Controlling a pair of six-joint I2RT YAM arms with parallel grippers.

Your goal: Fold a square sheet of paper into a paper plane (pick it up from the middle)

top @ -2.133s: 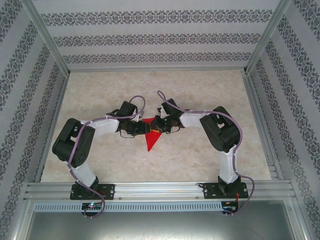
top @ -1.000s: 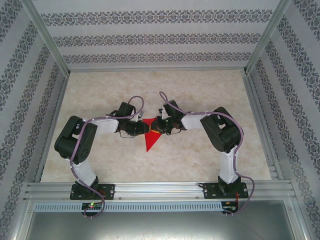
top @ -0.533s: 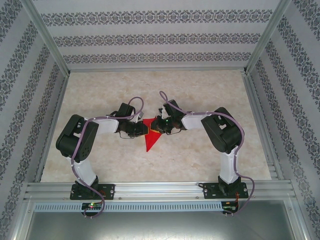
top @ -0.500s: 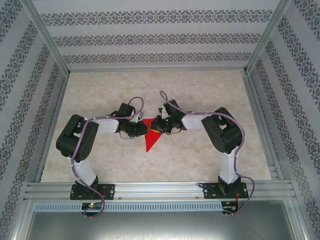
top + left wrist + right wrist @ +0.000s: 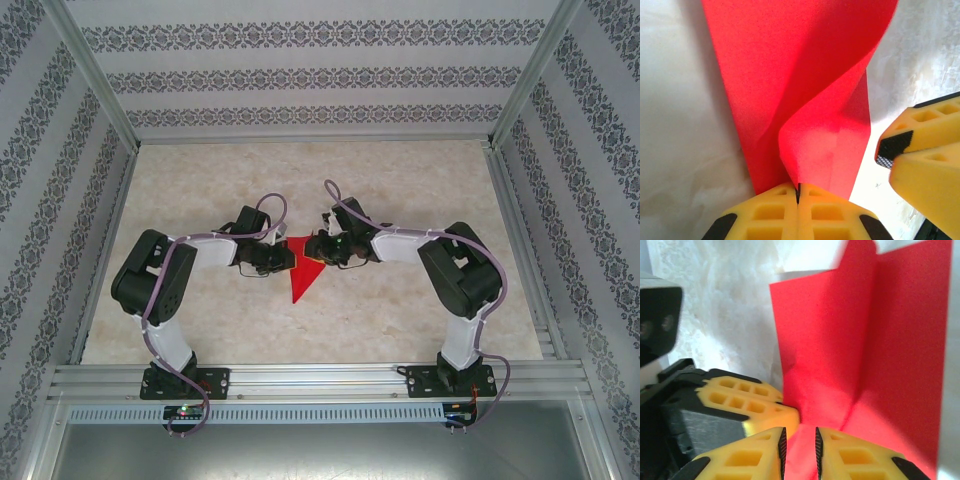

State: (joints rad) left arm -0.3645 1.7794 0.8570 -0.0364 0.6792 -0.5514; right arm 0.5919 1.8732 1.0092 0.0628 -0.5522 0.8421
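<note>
Left gripper [image 5: 798, 194] clamps the red paper [image 5: 805, 90]; right gripper [image 5: 799, 439] slightly parted around it, seemingly released.

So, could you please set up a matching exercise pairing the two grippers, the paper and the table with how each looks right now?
1. left gripper
2. right gripper
3. red paper
4. table

A. pale and marbled
B. jaws slightly apart
C. jaws shut on a raised fold
D. tapers to a point at its near end

Pairs: 1-C, 2-B, 3-D, 4-A.
</note>
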